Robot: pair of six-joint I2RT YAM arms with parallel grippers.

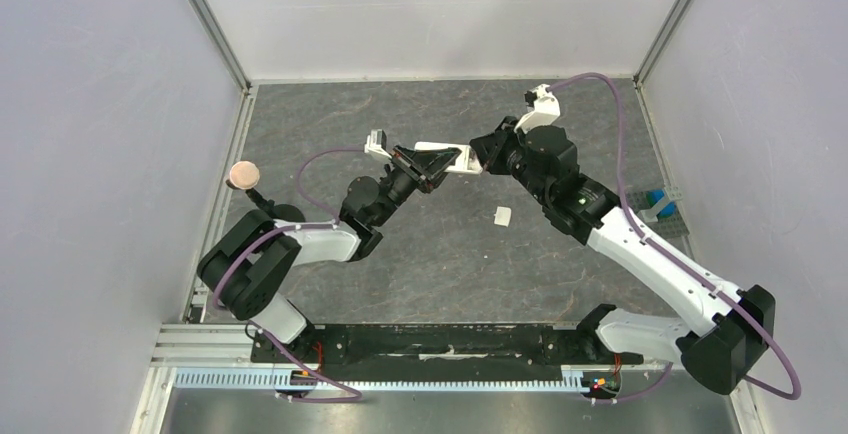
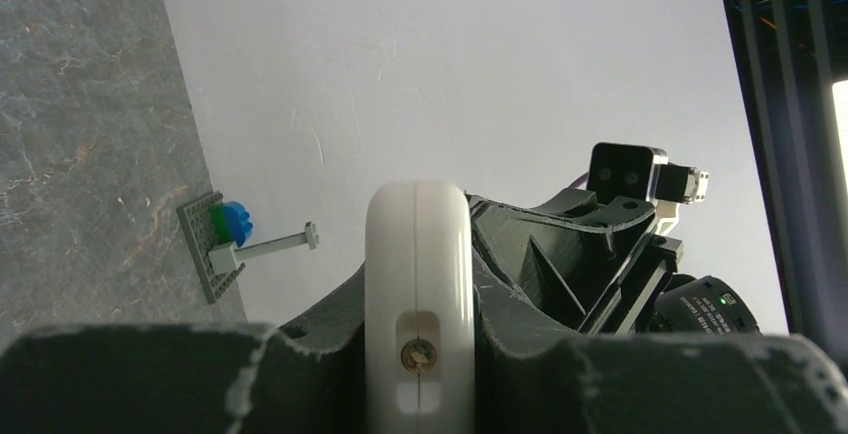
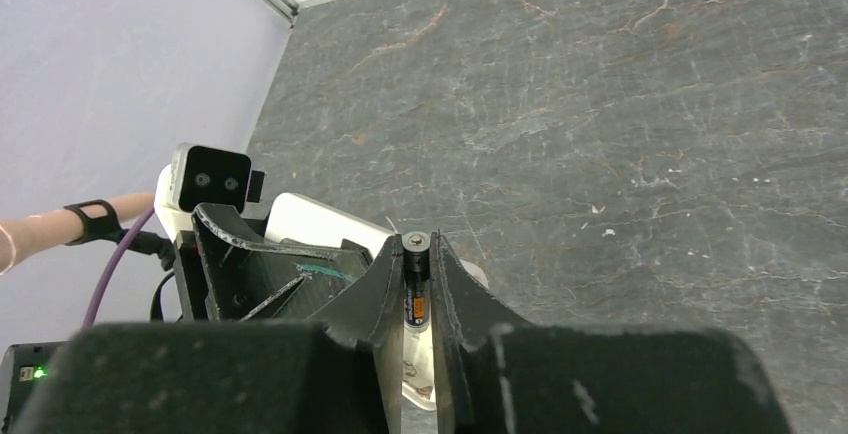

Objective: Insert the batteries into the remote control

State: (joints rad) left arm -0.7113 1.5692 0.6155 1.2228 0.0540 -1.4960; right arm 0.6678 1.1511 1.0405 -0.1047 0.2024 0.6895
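1. Plainly, the biggest risk sits with the remote control [image 2: 418,254]. The left pincer [image 1: 422,166] is closed on its two faces and holds it edge-on in the air, above the far half of the table [image 1: 420,254]. A hard push from the other arm could twist it in that grip or knock it loose.
2. Next, the right pincer [image 3: 416,250] is nearly shut on one battery [image 3: 416,289], which lies lengthwise between its fingers and close against the remote. If it meets the compartment askew, it may jam on the rim or slide back through the fingers.
3. Polarity cannot be read here, and a reversed cell would seat wrongly.
4. No second battery shows, so I cannot tell whether it is loaded.
5. Lastly, the white cover piece [image 1: 501,216] lies near the table's middle, where a low elbow could sweep it.
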